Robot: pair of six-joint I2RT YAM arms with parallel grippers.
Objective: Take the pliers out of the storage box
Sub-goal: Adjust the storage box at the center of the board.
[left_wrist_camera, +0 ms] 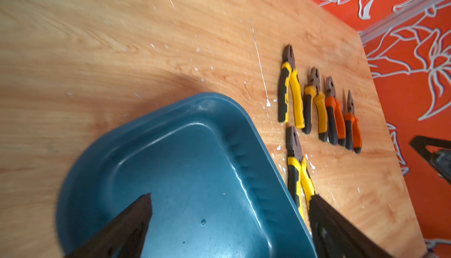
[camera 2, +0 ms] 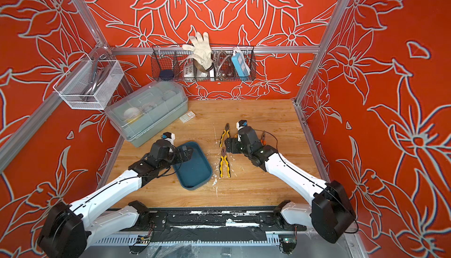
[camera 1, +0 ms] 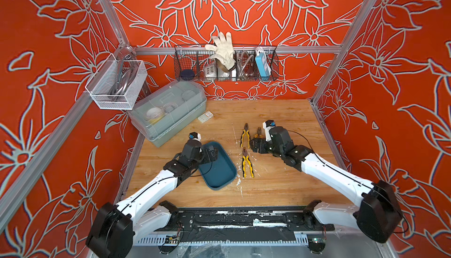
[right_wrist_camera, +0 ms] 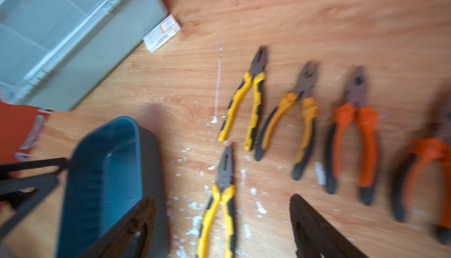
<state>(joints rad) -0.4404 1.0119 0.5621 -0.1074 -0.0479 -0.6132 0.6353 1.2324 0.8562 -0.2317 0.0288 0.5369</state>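
The storage box (camera 1: 219, 171) is a shallow teal tray on the wooden table, and its floor (left_wrist_camera: 195, 159) is bare. My left gripper (camera 1: 211, 152) hangs open over the tray's far end, its fingers (left_wrist_camera: 136, 215) wide apart. Five pliers lie on the table right of the tray. Four form a row: yellow (left_wrist_camera: 290, 88), yellow (left_wrist_camera: 314, 103), orange (left_wrist_camera: 334, 112) and orange (left_wrist_camera: 352, 122). A fifth yellow pair (right_wrist_camera: 219, 203) lies nearer, beside the tray. My right gripper (right_wrist_camera: 222, 198) is moving, open, well above the table to the right of that pair, holding nothing.
A translucent grey-green lidded bin (camera 1: 170, 112) stands at the back left with a small white carton (camera 1: 205, 117) beside it. A black wire basket (camera 1: 225, 64) and a white mesh basket (camera 1: 117, 83) hang on the walls. White flecks dot the wood around the pliers.
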